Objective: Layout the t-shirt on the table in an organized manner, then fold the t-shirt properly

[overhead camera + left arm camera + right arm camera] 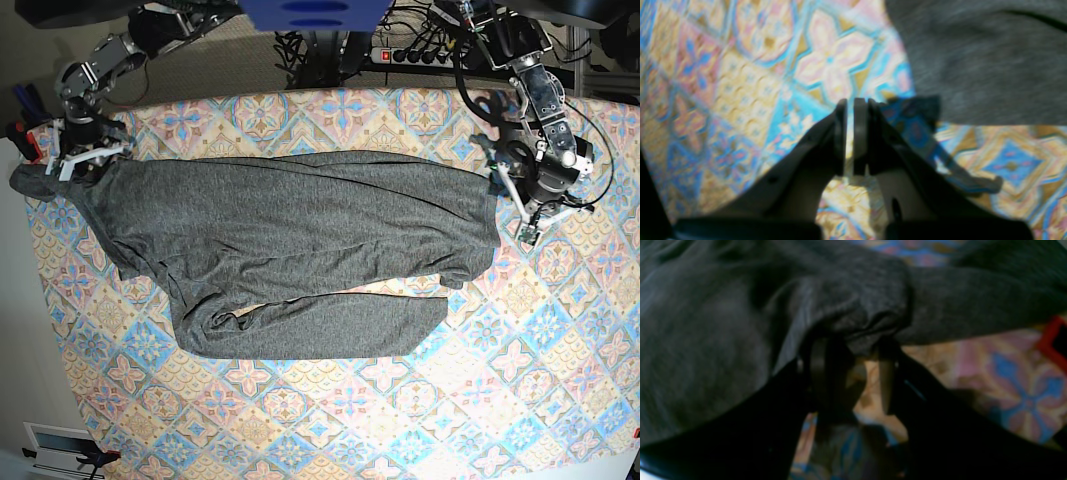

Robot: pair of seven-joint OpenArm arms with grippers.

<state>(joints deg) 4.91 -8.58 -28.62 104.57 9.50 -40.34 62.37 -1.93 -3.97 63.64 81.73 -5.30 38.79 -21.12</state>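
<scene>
The nearest part of the table [330, 420] shows only its tiled cloth. Past it the t-shirt [300, 250] lies spread with its long axis running from the left edge to the right edge, its nearer flap folded under in rumpled layers so the hem line is hard to trace. Toward the far right corner, the left gripper [850, 103] hangs over bare cloth just beside the shirt's edge, fingers nearly together with nothing between them. At the far left corner the right gripper [853, 350] is part open at a bunched fold of fabric; both wrist views are blurred, and the fabric hides its fingertips.
</scene>
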